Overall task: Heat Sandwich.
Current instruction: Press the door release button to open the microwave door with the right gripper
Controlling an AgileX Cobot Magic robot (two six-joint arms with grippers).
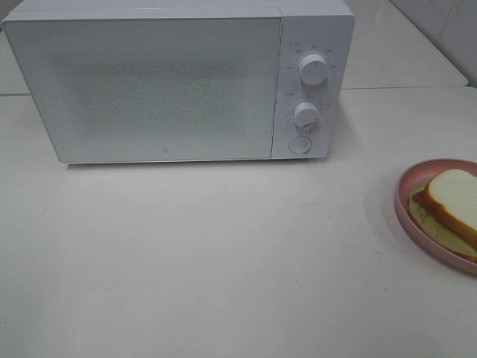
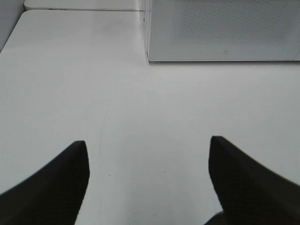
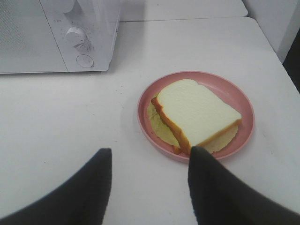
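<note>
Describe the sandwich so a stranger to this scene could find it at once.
Start at the big white box-shaped microwave oven on the white table, then look nearer and to its right in the high view. There a round pink plate holds the sandwich: white bread with tan crust over pale green lettuce, the only food in sight.

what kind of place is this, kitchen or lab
Probably a kitchen-style test bench: a white microwave, door shut, stands on a plain white table, and a sandwich lies on a pink plate beside it.
</note>
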